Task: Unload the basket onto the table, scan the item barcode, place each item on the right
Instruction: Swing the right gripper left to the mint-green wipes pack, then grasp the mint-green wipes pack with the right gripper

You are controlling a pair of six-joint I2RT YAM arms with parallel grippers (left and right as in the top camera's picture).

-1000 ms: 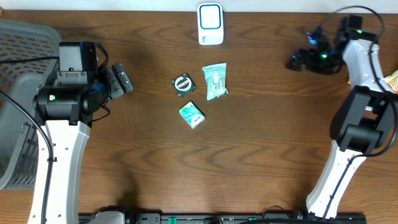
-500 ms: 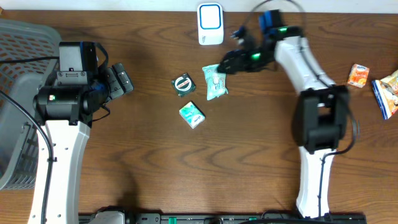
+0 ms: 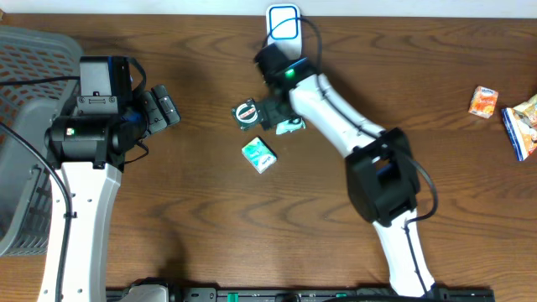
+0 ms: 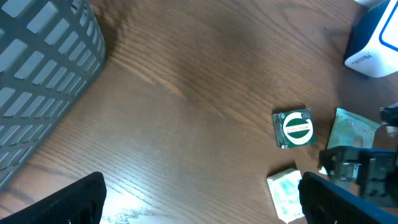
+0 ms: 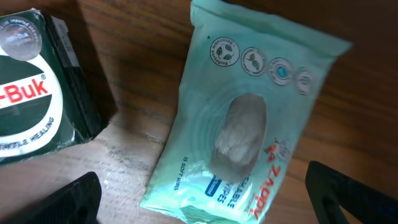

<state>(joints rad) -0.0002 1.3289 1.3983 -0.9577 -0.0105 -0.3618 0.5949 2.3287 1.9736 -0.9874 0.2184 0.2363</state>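
- I saw the right hand (image 3: 277,116) hovering low over a mint-green soft plastic wipes pack (image 5: 249,130) near the middle of the dark wooden desk (image 3: 210,218), its fingers spread wide and grasping nothing.
- The pack lay flat and slightly angled, printed side up, just below the white-and-blue barcode scanner (image 3: 284,32) standing at the far edge.
- A dark green square box with a round white label (image 3: 247,113) sat just left of the pack, apart from it.
- A small green-and-white carton (image 3: 259,155) lay nearer to me.
- The left hand (image 3: 161,107) hung released and empty beside a grey plastic lattice basket (image 3: 25,126).
- An orange packet (image 3: 482,101) and a blue-edged snack packet (image 3: 522,126) lay far right.
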